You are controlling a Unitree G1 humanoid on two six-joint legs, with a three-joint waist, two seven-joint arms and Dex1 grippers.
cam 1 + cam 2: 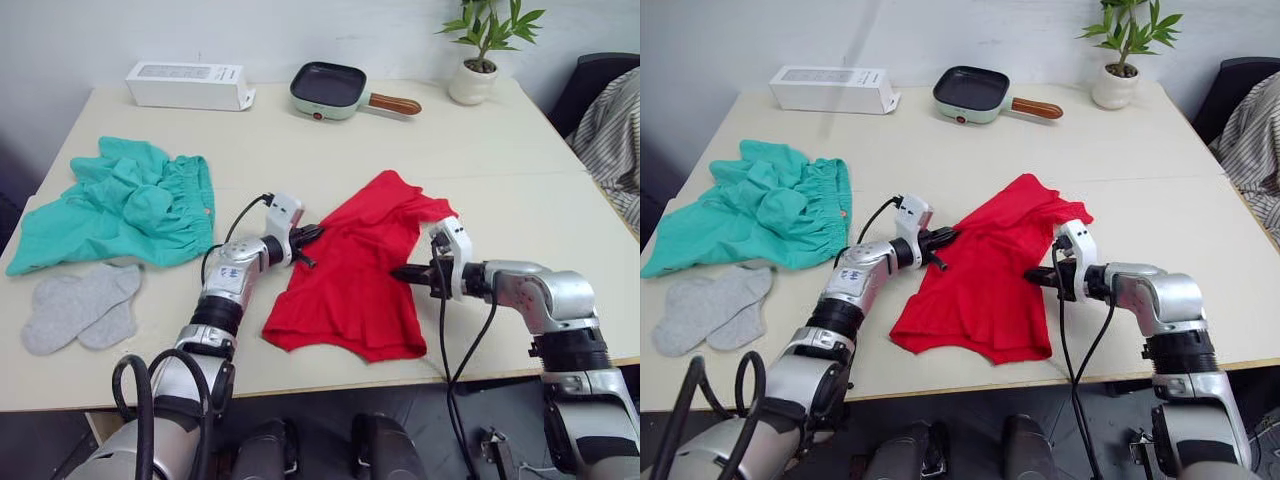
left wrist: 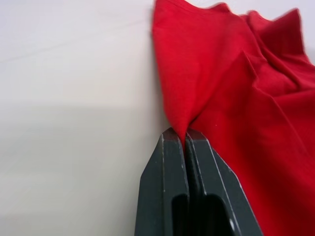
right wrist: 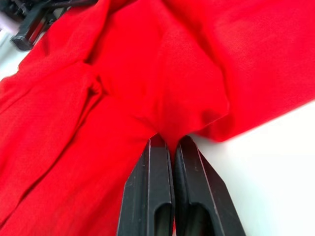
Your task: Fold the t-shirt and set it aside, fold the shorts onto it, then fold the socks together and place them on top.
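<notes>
T-shirt [image 1: 355,278]: red, crumpled, spread between the two grippers on the table [image 1: 480,160]. Left gripper [image 2: 186,133]: fingers pressed together on a pinched fold at the shirt's left edge; the cloth fans away from its tips. Right gripper [image 3: 167,137]: fingers clamped on a fold at the shirt's right edge, cloth bunched just ahead. Shorts [image 1: 125,205]: teal, well to the left gripper's left. Socks [image 1: 80,305]: grey, just beside the shorts, nearer the table's front edge.
</notes>
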